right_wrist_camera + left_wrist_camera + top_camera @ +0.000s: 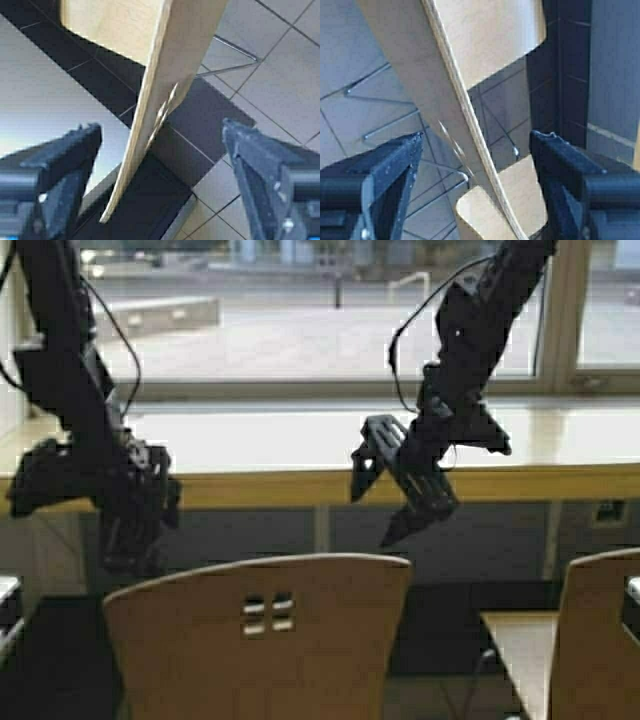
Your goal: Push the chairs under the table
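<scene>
The surface (pixel 300 445) runs across your view ahead, under the window. The chair (pixel 262 640) stands short of it, backrest toward you, its top edge running left to right. Your 2 end effectors hang just above that edge, left end effector (pixel 130 520) over the left corner, right end effector (pixel 405 495) over the right, both with fingers apart straddling the backrest, equally near. A 2nd chair (pixel 590 630) sits at right.
</scene>
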{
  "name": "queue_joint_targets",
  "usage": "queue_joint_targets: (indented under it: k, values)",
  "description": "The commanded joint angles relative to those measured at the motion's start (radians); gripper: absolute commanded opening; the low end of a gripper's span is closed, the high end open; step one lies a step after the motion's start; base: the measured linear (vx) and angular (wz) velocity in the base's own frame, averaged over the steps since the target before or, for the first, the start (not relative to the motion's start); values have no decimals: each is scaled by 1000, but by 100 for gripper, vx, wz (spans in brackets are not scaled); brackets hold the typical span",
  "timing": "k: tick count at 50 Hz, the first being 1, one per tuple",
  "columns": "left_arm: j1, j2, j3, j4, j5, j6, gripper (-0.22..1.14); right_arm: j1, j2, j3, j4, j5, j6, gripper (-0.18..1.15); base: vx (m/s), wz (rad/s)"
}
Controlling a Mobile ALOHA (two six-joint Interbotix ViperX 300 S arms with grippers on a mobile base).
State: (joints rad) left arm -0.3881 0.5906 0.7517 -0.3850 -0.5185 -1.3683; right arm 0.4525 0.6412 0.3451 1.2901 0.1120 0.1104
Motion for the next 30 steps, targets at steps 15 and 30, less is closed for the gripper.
queue_joint_targets:
  k: [15,30]
  values:
    - [-77,52,-58,-2,-5,-49,95,-26,48,-6,5,0,-6,104,6,7]
    - [-103,71,-94,9,-3,-54,95,-61,41,21,-6,-6,-9,104,6,10]
